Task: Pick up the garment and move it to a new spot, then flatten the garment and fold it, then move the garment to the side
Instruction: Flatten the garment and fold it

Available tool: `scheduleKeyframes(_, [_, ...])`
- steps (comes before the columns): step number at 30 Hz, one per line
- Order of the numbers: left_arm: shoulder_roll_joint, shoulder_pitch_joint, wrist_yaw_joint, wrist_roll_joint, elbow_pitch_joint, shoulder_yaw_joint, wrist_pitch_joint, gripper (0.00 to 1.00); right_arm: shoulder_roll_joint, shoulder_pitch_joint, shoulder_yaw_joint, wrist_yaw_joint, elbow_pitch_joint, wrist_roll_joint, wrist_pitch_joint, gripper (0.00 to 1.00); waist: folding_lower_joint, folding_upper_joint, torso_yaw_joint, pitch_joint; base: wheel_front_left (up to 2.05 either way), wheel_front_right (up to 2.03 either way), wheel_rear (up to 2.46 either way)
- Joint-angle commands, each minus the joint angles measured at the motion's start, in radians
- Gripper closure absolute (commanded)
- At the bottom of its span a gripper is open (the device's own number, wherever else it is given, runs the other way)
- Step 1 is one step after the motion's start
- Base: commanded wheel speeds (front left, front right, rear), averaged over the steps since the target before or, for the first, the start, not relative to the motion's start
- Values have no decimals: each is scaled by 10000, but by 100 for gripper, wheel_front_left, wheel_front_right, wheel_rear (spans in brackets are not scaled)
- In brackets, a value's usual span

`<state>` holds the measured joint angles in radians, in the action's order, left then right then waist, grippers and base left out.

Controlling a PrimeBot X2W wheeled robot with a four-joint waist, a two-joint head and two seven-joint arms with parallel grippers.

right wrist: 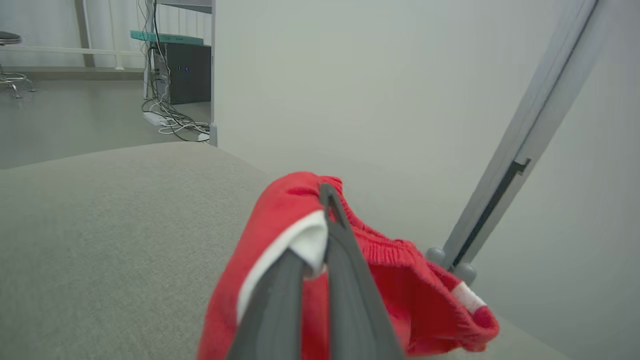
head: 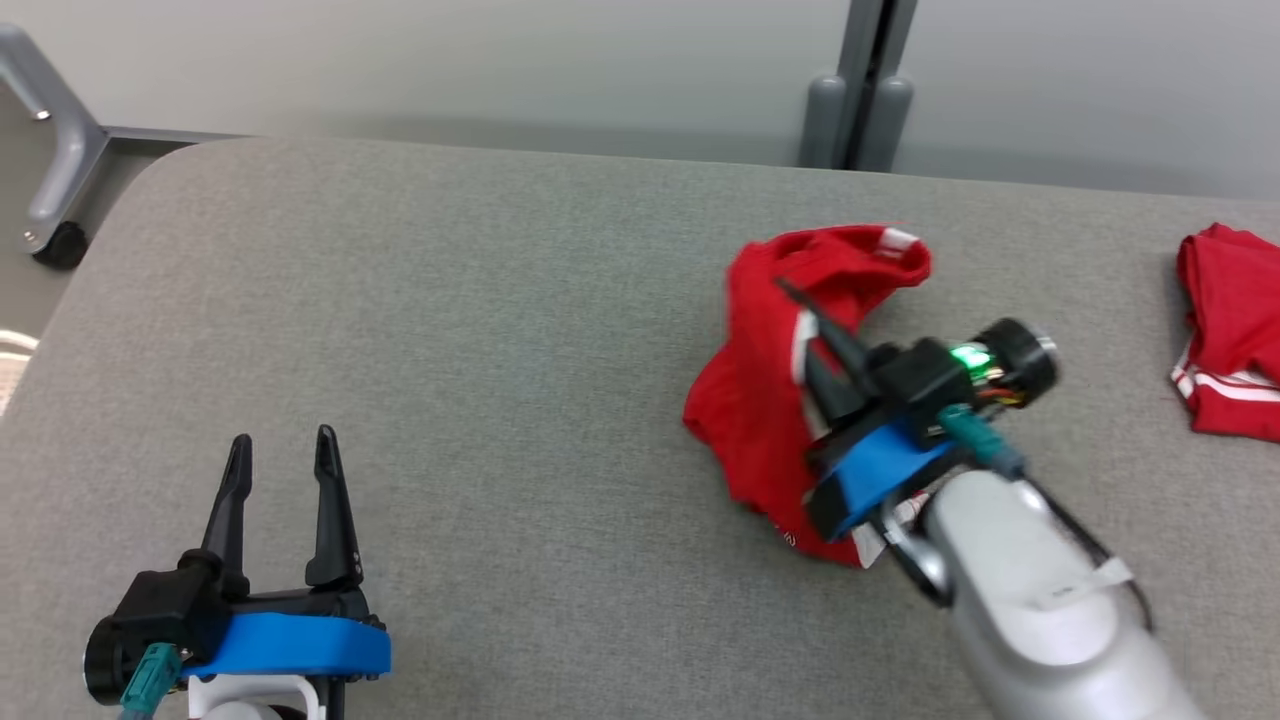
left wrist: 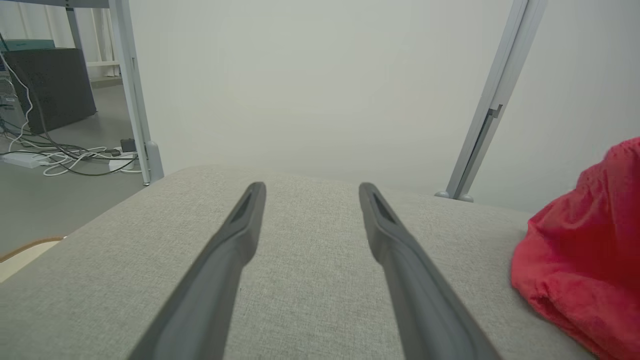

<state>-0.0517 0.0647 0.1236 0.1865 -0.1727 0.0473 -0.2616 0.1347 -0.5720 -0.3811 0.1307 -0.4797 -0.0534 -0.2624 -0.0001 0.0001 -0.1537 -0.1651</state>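
Two pincers are over the grey tabletop (head: pixel 500 300). The right pincer (head: pixel 800 308) is clamped shut on a white-trimmed fold of the red garment (head: pixel 755 385), which bunches around its fingers and droops from them toward the tabletop just beneath. The left pincer (head: pixel 283 450) hovers well apart from the garment, its two fingers spread wide above bare tabletop. Another red cloth (head: pixel 1225 330) with white stripes lies well beyond the right pincer, on the side away from the left pincer.
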Motion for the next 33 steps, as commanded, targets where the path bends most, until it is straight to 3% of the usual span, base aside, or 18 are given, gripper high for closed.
scheduleKeyframes(1, [16,53,-66,71,-16,-86,-45,0,-247,-232,-574,2,-243,-155,-30,100,1,-1,-184,-42,0,0,0])
scheduleKeyframes(9, [20,57,-168,245,-62,-237,-45,0,-805,-573,-2758,2,-1151,-402,-27,100,1,-1,-628,-121,0,0,0])
scheduleKeyframes(10, [21,68,-175,265,-81,-243,-45,0,-812,-556,-2882,2,-1175,-462,-29,74,1,-1,-645,-138,0,0,0])
scheduleKeyframes(11, [21,68,-175,265,-81,-243,-45,0,-812,-556,-2882,2,-1175,-462,-29,74,1,-1,-645,-138,0,0,0])
scheduleKeyframes(12, [21,95,-180,282,-97,-248,-45,0,-819,-517,-3082,2,-1284,-466,-26,0,1,-1,-655,-154,0,0,0])
scheduleKeyframes(16, [21,145,-174,261,-150,-164,-45,0,-818,-491,-3464,0,-1223,-683,-28,0,1,-1,-543,-164,0,0,0])
scheduleKeyframes(22, [18,-8,-122,82,-200,-28,-45,0,-784,-337,-2544,2,-1240,-160,-28,0,1,-1,-55,82,0,0,0])
scheduleKeyframes(33, [18,-311,-34,-115,-102,171,-45,0,237,1094,-1607,2,-413,630,-28,0,1,-1,573,428,0,0,0])
